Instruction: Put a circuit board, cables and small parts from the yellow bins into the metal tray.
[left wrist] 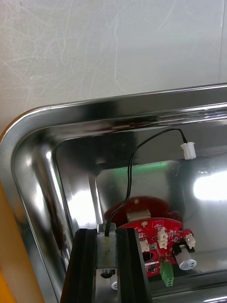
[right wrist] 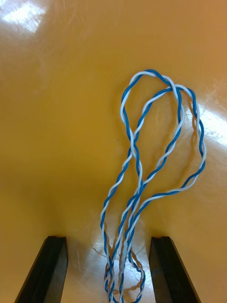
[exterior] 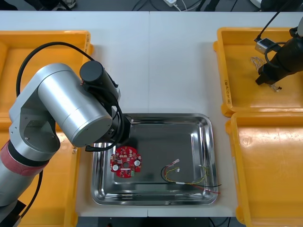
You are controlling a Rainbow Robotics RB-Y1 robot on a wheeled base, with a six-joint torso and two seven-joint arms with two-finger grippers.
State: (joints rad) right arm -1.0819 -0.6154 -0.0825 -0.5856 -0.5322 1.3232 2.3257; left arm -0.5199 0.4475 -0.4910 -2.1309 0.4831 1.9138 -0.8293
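Round red circuit board [exterior: 125, 161] lies flat in the lower left of the shiny metal tray [exterior: 210, 142]. The tray sits at the lower centre of the front view on the light table [exterior: 180, 56], between the yellow plastic bins [exterior: 265, 165]. A strip of dark floor [exterior: 109, 4] shows beyond the table's far edge, along the top of the frame. The board's face carries small white connectors [left wrist: 161, 236] and a green block [left wrist: 166, 274]. Thin red and yellow cables [exterior: 187, 181] lie in the tray's lower right, apart from the board. My left gripper [left wrist: 108, 232] hangs over the tray beside the board, clenched on the end of a thin black cable [left wrist: 130, 170] with a white plug [left wrist: 188, 150]. My right gripper [exterior: 265, 78] is down in the upper right bin [exterior: 236, 94], its fingers [right wrist: 49, 270] spread. A twisted blue and white cable [right wrist: 138, 191] lies on the bin floor between them.
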